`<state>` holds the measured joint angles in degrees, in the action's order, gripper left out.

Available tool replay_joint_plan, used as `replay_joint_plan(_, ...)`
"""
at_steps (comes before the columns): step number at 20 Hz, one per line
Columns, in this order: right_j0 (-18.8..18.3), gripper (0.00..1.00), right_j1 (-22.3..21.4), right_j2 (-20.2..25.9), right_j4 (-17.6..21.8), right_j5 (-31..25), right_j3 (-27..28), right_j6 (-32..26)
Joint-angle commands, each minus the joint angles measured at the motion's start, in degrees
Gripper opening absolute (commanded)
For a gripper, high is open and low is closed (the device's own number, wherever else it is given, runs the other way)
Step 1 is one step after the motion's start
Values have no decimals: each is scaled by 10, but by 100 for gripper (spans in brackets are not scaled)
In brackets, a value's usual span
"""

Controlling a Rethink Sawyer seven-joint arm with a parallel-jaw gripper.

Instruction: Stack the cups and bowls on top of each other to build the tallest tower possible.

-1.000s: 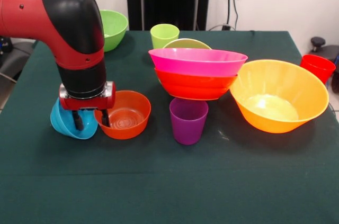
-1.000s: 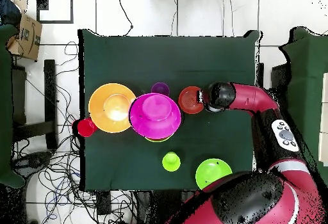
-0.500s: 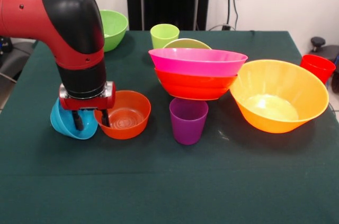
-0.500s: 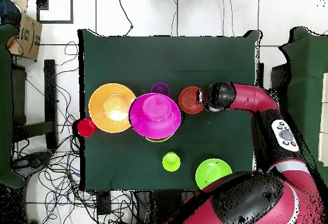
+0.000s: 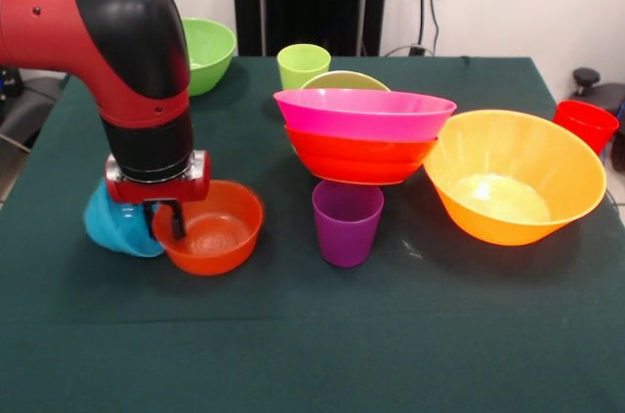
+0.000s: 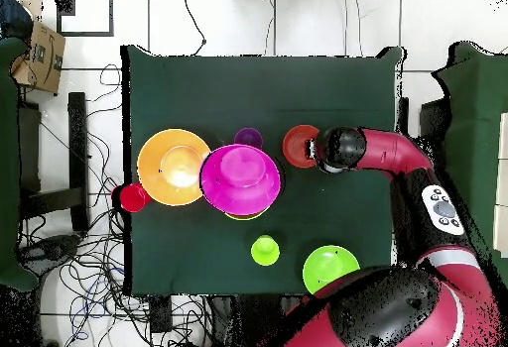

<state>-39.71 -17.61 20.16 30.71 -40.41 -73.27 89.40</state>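
The red and black arm (image 5: 137,52) comes down at about nine o'clock on the green-clothed surface (image 5: 312,335), and its gripper (image 5: 162,218) has its jaws closed on the rim of the small orange-red bowl (image 5: 210,229). One black finger (image 5: 178,219) shows inside that rim, the other outside it. The bowl sits level on the surface. The small blue bowl (image 5: 115,223) lies on its side just behind the gripper, touching the orange-red bowl's left side.

Near the middle, the tower (image 5: 363,135) is a large pink bowl (image 5: 363,114) nested in a red-orange bowl (image 5: 359,159), with a lime green bowl's rim (image 5: 344,81) peeking out behind them. The purple cup (image 5: 347,222) stands upright just in front of this pile, at six o'clock from it. The large orange bowl (image 5: 515,177) sits at three o'clock, near the pile. The red cup (image 5: 586,125) stands at the surface's right edge, at about two o'clock. The lime green cup (image 5: 303,65) is at twelve o'clock, and a second lime green bowl (image 5: 208,52) sits at eleven o'clock by the far edge.

From overhead, the gripper (image 6: 316,150) meets the orange-red bowl (image 6: 298,145), just beside the purple cup (image 6: 248,137).
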Motion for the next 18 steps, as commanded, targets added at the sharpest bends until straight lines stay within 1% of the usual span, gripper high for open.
replay_joint_plan(1,0,0,72,15,77,59,12,-101)
replay_joint_plan(14,-3,0,74,21,72,52,8,-106)
replay_joint_plan(16,-6,0,66,24,70,50,-2,-108)
replay_joint_plan(18,-5,0,46,19,66,44,-20,-98)
